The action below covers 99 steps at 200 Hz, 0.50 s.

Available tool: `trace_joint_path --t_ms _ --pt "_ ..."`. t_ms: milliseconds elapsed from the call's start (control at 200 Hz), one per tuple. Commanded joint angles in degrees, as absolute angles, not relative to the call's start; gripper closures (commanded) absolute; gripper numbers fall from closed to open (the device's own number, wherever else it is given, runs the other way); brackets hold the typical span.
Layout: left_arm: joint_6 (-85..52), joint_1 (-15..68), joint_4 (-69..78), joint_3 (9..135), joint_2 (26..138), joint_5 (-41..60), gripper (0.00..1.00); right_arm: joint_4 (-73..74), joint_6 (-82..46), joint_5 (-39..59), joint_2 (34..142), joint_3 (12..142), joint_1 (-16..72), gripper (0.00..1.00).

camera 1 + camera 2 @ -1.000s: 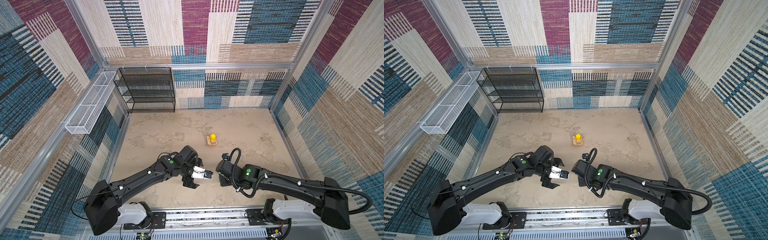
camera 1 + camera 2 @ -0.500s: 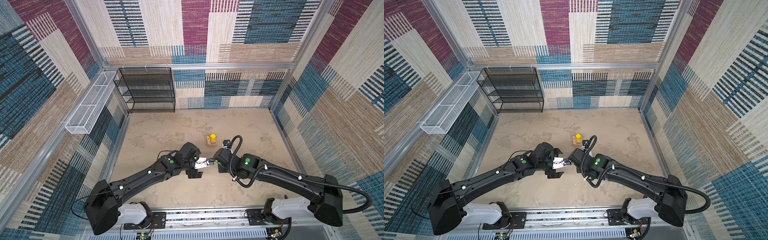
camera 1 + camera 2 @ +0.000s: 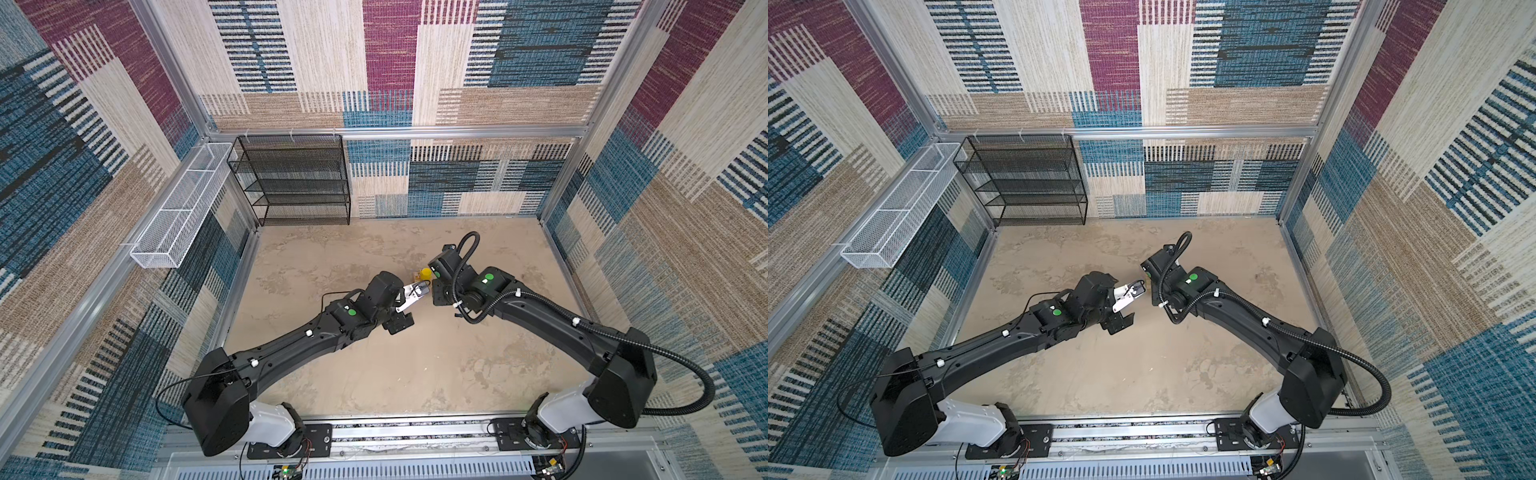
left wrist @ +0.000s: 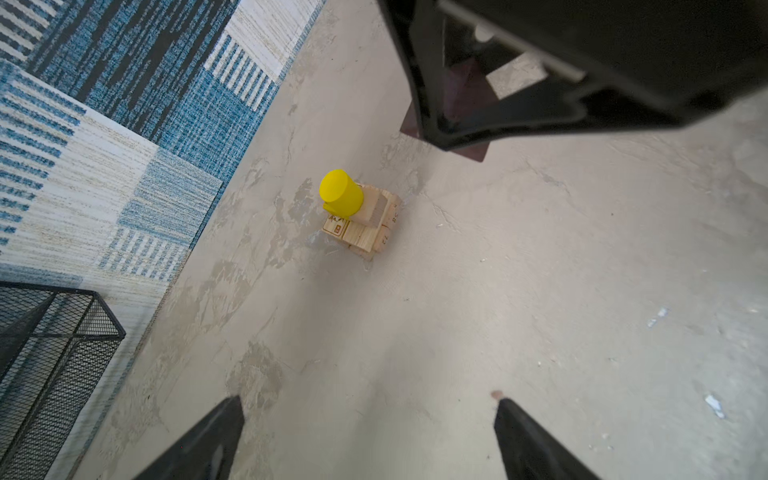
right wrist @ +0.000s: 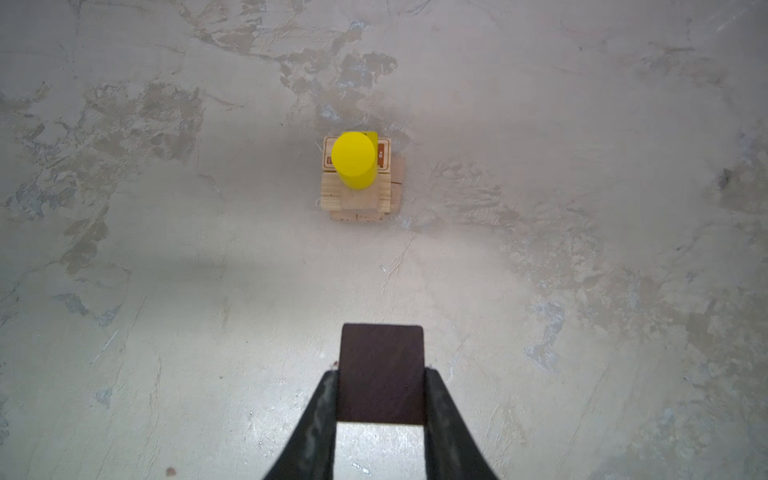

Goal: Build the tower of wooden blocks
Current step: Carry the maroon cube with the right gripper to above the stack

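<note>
Right gripper [image 5: 381, 390] clamps a dark brown wooden block [image 5: 381, 357] between narrow-set jaws, above the beige mottled tabletop [image 5: 166, 291] and apart from the tower. Left gripper [image 4: 368, 401] stands wide and holds nothing. The wood block tower [image 5: 357, 199], made of crossed pale planks, sits near the table's middle with an upright yellow cylinder [image 5: 354, 160] on top. In the top right view the right arm [image 3: 540, 316] covers most of the tower. The prints on the planks are too small to read, and the fingers hide part of the brown block.

Black segmented left arm [image 3: 291, 345] and right arm [image 3: 552, 328]: white bases [image 3: 270, 424], green dots [image 3: 352, 312], corrugated cable [image 3: 711, 386]; left gripper [image 4: 368, 401] with tapered black fingers [image 4: 216, 436].
</note>
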<state>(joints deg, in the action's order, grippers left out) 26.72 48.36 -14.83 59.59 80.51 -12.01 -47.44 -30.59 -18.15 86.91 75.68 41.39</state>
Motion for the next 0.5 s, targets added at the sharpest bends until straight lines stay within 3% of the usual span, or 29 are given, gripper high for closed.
trace_joint_path --t_ms 0,491 --pt "22.6 48.3 -15.3 60.6 80.8 -14.1 0.01 -46.3 -27.2 -14.5 89.8 79.0 40.0 1.0" --pt "17.9 46.2 -16.8 62.3 80.8 -18.3 0.01 -53.9 -21.4 -10.6 107.3 98.5 33.4 1.0"
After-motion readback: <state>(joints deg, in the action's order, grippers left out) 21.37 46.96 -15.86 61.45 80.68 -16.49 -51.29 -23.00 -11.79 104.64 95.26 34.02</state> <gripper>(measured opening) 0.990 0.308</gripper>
